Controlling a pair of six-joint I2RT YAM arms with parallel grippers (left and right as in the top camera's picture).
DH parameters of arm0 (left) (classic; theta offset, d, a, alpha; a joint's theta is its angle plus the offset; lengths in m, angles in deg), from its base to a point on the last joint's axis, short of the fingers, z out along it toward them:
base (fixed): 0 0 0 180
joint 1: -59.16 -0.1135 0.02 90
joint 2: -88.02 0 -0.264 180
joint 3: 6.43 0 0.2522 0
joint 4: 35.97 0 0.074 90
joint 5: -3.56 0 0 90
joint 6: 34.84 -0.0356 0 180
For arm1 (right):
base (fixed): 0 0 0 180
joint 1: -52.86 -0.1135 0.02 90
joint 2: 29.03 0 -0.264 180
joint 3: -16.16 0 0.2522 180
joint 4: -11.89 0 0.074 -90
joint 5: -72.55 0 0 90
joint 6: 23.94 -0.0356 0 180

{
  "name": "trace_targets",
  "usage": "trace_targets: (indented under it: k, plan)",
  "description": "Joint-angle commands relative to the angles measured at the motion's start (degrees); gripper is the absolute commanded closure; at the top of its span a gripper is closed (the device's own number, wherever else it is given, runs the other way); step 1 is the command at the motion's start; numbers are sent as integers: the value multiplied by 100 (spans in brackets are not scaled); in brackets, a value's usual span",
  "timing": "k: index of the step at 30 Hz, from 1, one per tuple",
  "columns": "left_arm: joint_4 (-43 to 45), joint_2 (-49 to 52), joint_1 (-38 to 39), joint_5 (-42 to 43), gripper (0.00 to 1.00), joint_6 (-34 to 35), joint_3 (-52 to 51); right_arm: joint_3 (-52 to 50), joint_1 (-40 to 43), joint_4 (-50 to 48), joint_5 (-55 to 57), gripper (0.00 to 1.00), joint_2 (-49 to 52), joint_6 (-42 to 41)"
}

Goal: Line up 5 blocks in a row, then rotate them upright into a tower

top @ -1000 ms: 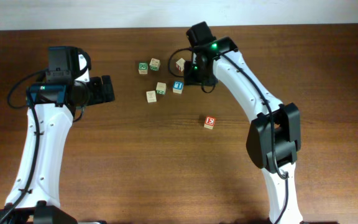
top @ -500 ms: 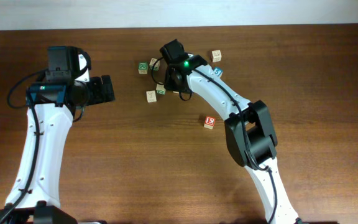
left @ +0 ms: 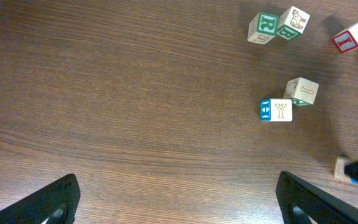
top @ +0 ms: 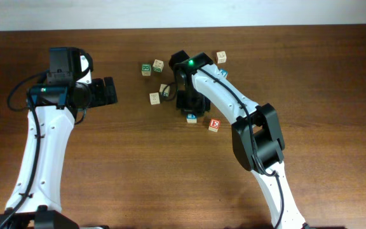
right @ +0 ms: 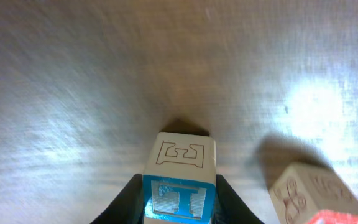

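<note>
One blue-faced block is sitting squeezed in my right pincer; my left pincer is hanging open.

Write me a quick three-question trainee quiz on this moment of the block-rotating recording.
1. True or false: the left gripper holds a block.
2. What sits between the fingers of the right gripper? A) a blue-faced block B) a green-faced block C) nothing
3. In the overhead view, what colour is the top of the neighbour block lying closest to the gripped one?

Key: 1 false, it is open and away from the blocks; 2 A; 3 red.
</note>
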Motion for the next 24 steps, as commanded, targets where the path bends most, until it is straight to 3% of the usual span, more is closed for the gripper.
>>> trace_targets:
  k: [1,5,10,14,19,24]
  plan:
    - [-7,-2,-13,-59,1,72,120,-138,-81,455,-109,75,109,57]
    - [-7,-2,-13,-59,1,72,120,-138,-116,730,-109,73,109,59]
    - [-7,-2,-13,-59,1,72,120,70,-90,623,-94,40,109,363]
    - [-7,-2,-13,-59,1,72,120,1051,-92,660,-24,27,109,813]
    - [-7,-2,-13,-59,1,72,120,1440,-118,-398,-22,26,138,737]
    - [-7,-2,-13,-59,1,72,120,1318,-280,-1440,518,26,306,-153]
